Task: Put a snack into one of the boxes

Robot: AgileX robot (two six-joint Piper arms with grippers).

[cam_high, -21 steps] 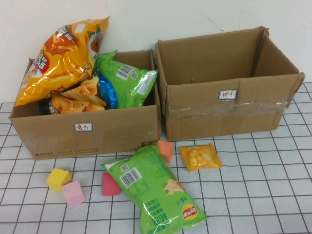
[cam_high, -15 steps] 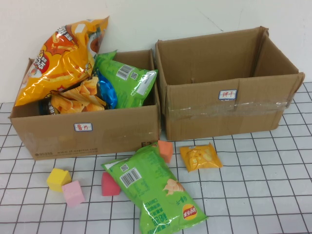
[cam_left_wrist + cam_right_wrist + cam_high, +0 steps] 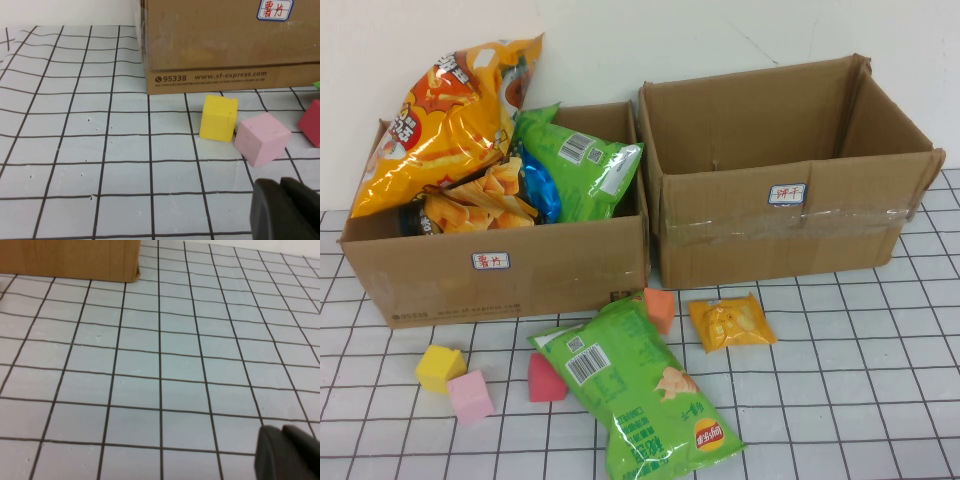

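Nothing of the job is done yet, as I read it. My left tool [image 3: 285,207] hangs low over the desk [image 3: 840,380] near the yellow block [image 3: 218,118] and pink block [image 3: 261,137], its fingers pressed together on nothing. My right tool [image 3: 290,452] sits over bare grid beside a corner of a box, also closed and empty. Neither arm shows in the high view, so both are well back from the snacks.

Two snacks lie loose on the desk in front of the boxes: a big green bag [image 3: 638,392], lying flat and angled, and a small yellow packet [image 3: 731,323] just beside the right box [image 3: 790,225]. An orange block [image 3: 659,308] and a red block [image 3: 545,378] sit close to the green bag.

The left box [image 3: 500,275] is already heaped: a large orange bag [image 3: 450,115] sticks out above its rim, with another green bag [image 3: 582,165], a blue packet [image 3: 542,190] and more orange snacks crammed beside it. The right box looks empty inside, as far as I can see past its front wall.

Still ahead: open a tool, take a loose snack, carry it over a box and let go. The right box has the room.
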